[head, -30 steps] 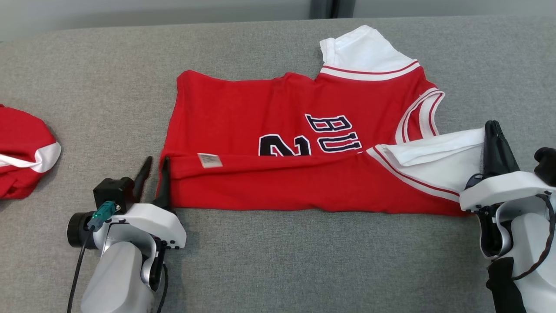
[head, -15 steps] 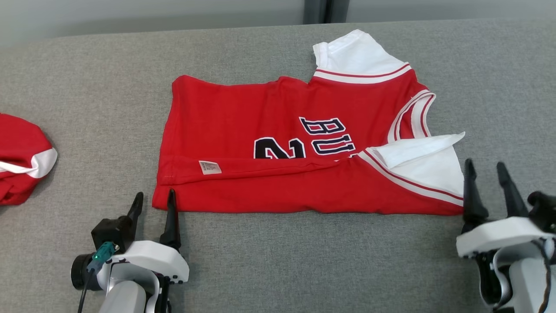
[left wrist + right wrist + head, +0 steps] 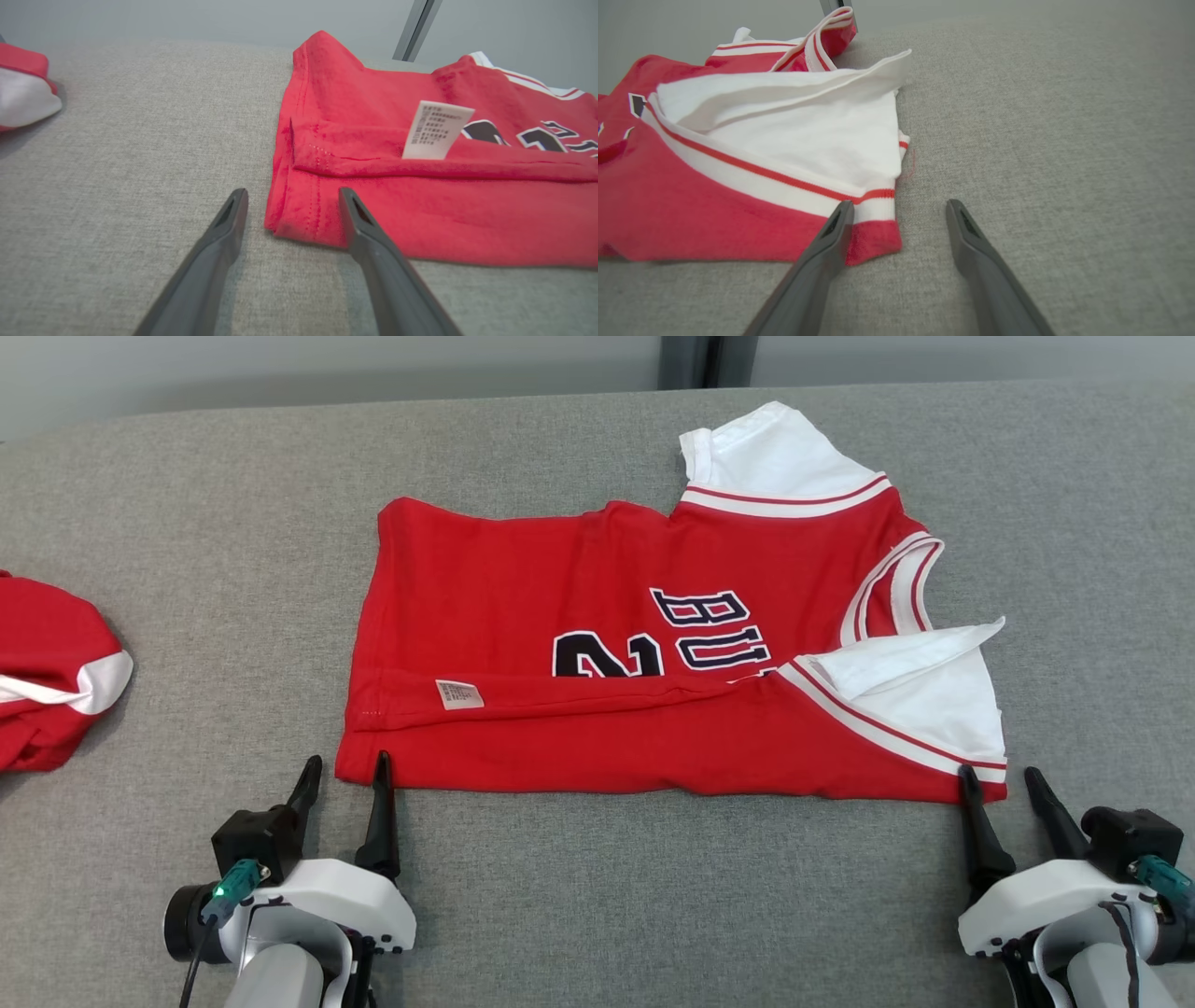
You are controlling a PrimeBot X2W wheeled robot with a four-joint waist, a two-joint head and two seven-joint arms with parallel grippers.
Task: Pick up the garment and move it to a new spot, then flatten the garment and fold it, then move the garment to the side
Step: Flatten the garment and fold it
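Jersey: the red basketball jersey point(image 3: 597, 616) lies flat on the grey fabric surface point(image 3: 653, 896), with its near long edge folded over once.
Left gripper point(image 3: 346, 767): spread, empty, at the hem corner.
Right gripper point(image 3: 999, 777): spread, empty, at the sleeve corner.
Remaining: probably more folds, then moving it aside.

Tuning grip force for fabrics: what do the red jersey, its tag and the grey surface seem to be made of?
Red jersey: soft matte knit, perhaps cotton; it folds limply, with stitched hems.
Tag: thin, smooth printed label, stiffer-looking, uncreased.
Grey surface: matte woven upholstery-like cloth, with visible weave.
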